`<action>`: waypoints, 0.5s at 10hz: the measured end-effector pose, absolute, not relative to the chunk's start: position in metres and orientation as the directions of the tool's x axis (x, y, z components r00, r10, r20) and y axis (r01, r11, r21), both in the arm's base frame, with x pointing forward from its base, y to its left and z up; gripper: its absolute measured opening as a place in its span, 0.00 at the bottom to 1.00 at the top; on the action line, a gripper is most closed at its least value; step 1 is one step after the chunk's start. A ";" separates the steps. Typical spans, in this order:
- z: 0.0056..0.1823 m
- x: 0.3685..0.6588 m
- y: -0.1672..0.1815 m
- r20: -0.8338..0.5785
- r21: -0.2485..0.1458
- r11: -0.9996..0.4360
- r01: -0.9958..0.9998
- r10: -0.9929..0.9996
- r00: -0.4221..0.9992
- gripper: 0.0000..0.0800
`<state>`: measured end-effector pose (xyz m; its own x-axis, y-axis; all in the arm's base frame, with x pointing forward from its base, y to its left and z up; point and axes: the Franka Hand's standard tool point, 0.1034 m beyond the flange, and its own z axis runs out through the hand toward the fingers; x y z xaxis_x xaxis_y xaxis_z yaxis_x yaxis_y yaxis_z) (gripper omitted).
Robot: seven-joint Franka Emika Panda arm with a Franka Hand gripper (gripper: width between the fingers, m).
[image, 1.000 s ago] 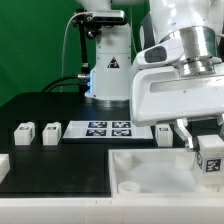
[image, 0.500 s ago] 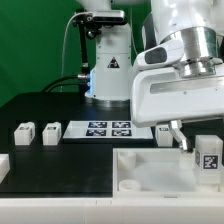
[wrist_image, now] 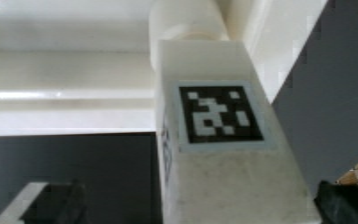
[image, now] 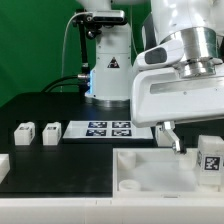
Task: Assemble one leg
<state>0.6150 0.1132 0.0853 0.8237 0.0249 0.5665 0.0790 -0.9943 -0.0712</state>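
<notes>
**Gripper.** In the wrist view the gripper (wrist_image: 197, 198) has its jaws apart. One dark finger (wrist_image: 43, 200) lies to one side of the leg (wrist_image: 220, 160) and the other shows at the opposite edge of the picture. A visible gap separates one finger from the block and the other shows right at its edge, so nothing is clamped. In the exterior view only one finger (image: 174, 138) shows, hanging below the large white arm housing. It is clear of the leg, on the side toward the exterior view's left.

**Task item.** The leg (image: 211, 157) stands upright at the exterior view's right edge, over the right end of the large white tray-like part (image: 150, 172). Its marker tag (wrist_image: 217, 112) faces the wrist camera, and a tag also shows on the face toward the exterior camera. Whether the block is seated in the tray-like part or merely resting on it cannot be determined.

**Surroundings.** The tray-like part lies on the black table (image: 60, 165) in the foreground. The marker board (image: 108, 128) lies flat behind it. Two small white blocks (image: 24, 131) (image: 50, 131) stand side by side toward the exterior view's left, well apart from the leg. A third small white block (image: 163, 131) stands just beside the marker board's right end.
</notes>
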 end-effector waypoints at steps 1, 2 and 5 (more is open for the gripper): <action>0.085 0.615 0.113 0.567 -0.071 -0.994 0.079 0.025 0.824 0.81; 0.085 0.615 0.113 0.567 -0.071 -0.994 0.079 0.025 0.824 0.81; 0.085 0.615 0.113 0.566 -0.071 -0.994 0.079 0.025 0.824 0.81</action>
